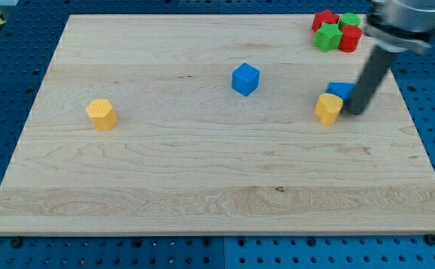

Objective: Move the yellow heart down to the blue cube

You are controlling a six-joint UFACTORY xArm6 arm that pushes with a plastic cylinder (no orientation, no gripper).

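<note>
yellow block [101, 113]: view's left, nearest the bottom edge
yellow heart [328, 108]: view's right, touching a partly hidden blue block [340, 90]
my tip [352, 112]: bare rod, grasps nothing, just right of the heart
blue cube [245, 78]: centre, well apart

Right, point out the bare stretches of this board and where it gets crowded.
Bare: the wooden board below every block, and between the yellow block at the view's left and the blue cube. Crowded: red and green blocks at the top right, and my tip beside another yellow block and blue block.
</note>
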